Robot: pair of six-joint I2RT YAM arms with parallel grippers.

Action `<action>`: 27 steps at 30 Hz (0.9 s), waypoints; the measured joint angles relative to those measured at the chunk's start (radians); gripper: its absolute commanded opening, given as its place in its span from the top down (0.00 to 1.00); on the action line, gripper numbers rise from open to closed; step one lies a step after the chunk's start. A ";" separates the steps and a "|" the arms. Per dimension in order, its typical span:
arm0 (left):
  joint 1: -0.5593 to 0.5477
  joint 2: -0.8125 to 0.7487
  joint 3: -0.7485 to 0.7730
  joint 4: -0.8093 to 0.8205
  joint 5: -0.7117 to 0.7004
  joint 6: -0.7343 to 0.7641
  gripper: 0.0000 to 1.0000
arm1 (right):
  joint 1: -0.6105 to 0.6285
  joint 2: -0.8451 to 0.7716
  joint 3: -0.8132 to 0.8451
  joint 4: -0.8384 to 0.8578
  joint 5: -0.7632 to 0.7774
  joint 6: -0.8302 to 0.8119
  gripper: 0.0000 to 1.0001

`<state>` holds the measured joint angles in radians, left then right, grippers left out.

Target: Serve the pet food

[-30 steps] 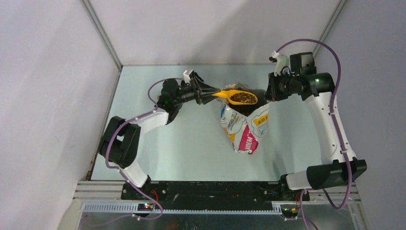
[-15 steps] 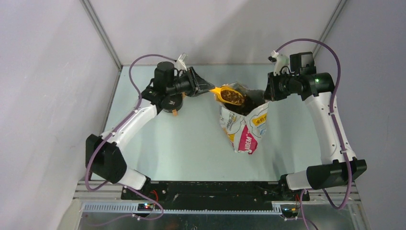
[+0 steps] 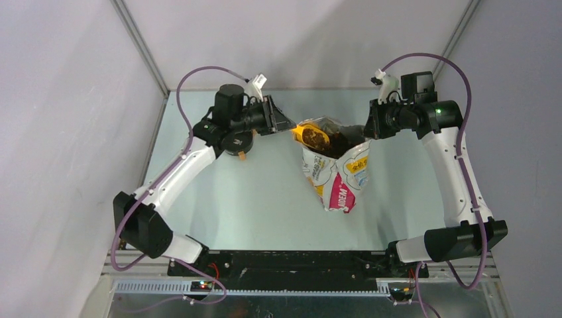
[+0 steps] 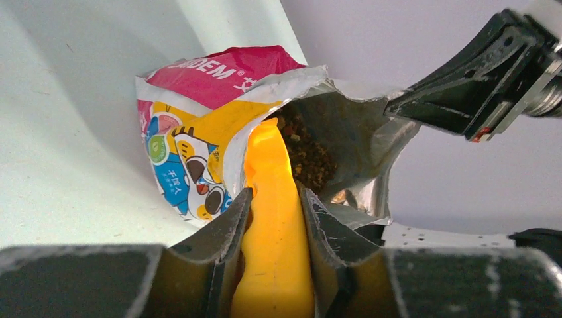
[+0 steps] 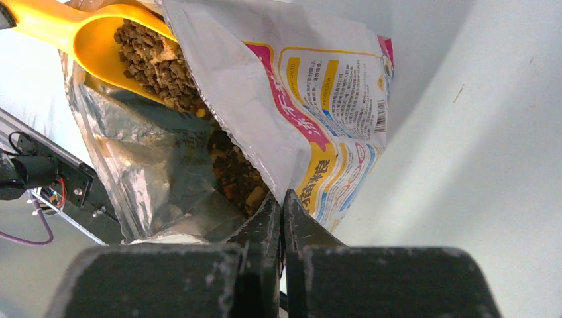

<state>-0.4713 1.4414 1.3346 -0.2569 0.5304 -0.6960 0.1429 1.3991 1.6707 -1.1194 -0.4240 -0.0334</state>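
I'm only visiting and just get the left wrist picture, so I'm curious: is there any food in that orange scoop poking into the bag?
Observer: Yes; the right wrist view shows the scoop full of pet food.
Operator: What's that black thing on the bag's rim?
Observer: The right end effector; its own camera shows it shut on the bag.
Operator: Where's the bag?
Observer: The top view shows it on the table, between that one and the left end effector.

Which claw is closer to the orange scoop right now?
Left. The left claw grips the orange scoop by its handle; the right claw is shut on the bag's rim, across the open mouth from the scoop.
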 measured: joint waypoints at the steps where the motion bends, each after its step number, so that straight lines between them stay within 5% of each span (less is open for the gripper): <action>1: -0.006 -0.001 0.007 -0.009 -0.007 0.017 1.00 | 0.000 0.000 0.000 0.000 0.001 0.000 1.00; 8: -0.062 -0.011 0.037 -0.053 -0.068 0.145 1.00 | 0.000 0.000 -0.002 -0.001 0.003 0.000 1.00; 12: -0.037 -0.012 -0.009 0.007 -0.031 0.062 1.00 | -0.001 0.000 -0.002 -0.001 0.005 0.000 1.00; 20: 0.071 0.031 -0.304 0.546 0.159 -0.477 1.00 | -0.001 0.000 -0.006 0.006 0.002 0.000 1.00; 27: 0.087 0.099 -0.369 0.901 0.277 -0.790 1.00 | -0.003 0.000 -0.007 0.000 0.011 -0.004 1.00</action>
<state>-0.3840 1.5402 0.9653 0.6441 0.8074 -1.4864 0.1398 1.3991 1.6634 -1.1194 -0.4133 -0.0376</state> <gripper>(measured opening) 0.315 0.007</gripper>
